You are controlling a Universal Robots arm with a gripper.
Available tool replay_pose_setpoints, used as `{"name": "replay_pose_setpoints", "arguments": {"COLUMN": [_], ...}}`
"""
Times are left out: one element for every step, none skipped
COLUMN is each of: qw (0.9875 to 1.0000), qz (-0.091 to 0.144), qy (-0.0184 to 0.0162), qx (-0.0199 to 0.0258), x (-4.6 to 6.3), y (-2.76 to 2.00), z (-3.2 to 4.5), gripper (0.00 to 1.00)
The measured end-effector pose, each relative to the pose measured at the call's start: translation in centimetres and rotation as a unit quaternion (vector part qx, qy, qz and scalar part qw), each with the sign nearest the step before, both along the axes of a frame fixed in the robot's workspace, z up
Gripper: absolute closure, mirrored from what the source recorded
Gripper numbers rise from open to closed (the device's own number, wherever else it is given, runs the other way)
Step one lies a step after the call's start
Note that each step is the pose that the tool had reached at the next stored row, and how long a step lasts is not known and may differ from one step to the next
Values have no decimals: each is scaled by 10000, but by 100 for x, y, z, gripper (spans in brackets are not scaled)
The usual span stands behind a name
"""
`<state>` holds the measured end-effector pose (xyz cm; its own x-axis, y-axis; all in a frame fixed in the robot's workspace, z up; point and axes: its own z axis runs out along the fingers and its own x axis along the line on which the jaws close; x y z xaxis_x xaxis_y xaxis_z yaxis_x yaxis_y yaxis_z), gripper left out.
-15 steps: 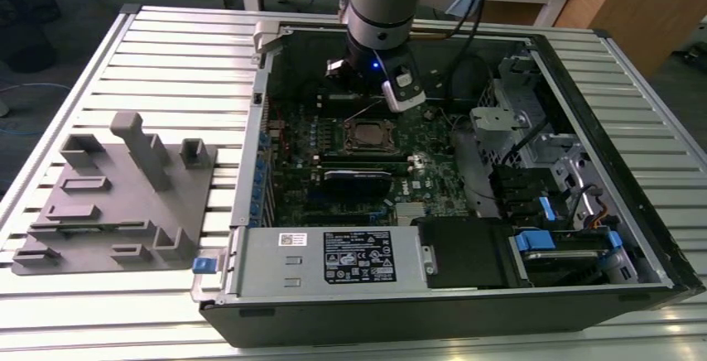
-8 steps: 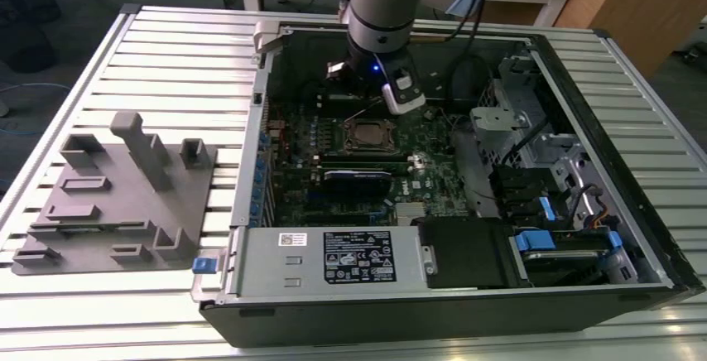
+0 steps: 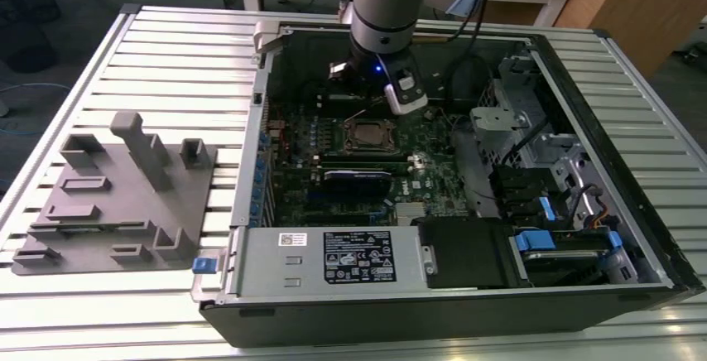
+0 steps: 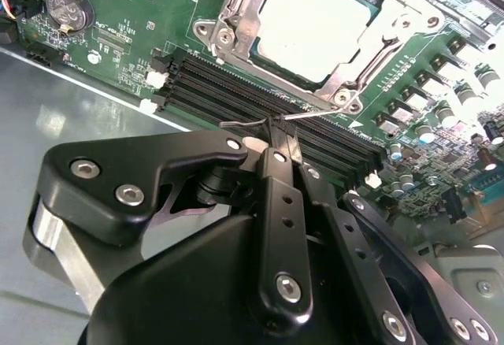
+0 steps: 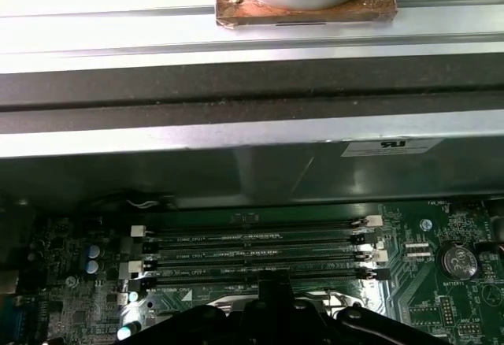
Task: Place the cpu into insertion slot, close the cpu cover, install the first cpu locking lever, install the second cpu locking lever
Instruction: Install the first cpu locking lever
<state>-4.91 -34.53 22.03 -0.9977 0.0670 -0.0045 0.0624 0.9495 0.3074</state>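
The hand (image 4: 277, 144), fingers pinched together, sits at the thin locking lever (image 4: 315, 114) beside the closed cpu cover (image 4: 238, 16); actual grip hidden.

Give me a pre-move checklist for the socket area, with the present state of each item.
1. Cpu lying flat in the socket: ok.
2. Cover down around the cpu: ok.
3. Gripper at the thin lever: ok.
4. Lever in a firm grip: cannot tell.
5. Lever hooked under its catch: no.
6. Gripper clear of the memory slots: cannot tell.
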Motion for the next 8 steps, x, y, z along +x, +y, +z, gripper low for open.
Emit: {"name": "replay_pose_setpoints", "arguments": {"qw": [10000, 10000, 10000, 10000, 10000, 10000, 10000, 10000], "qz": [0, -1, 0, 0, 0, 0, 0, 0], "qy": [0, 0, 0, 0, -1, -1, 0, 0], "qx": [0, 0, 1, 0, 0, 0, 0, 0], "x": [0, 1, 2, 2, 3, 3, 2, 2], "y": [0, 0, 0, 1, 5, 8, 11, 13], "z": [0, 0, 0, 0, -1, -1, -1, -1], "gripper": [90, 90, 90, 90, 90, 90, 90, 90]}}
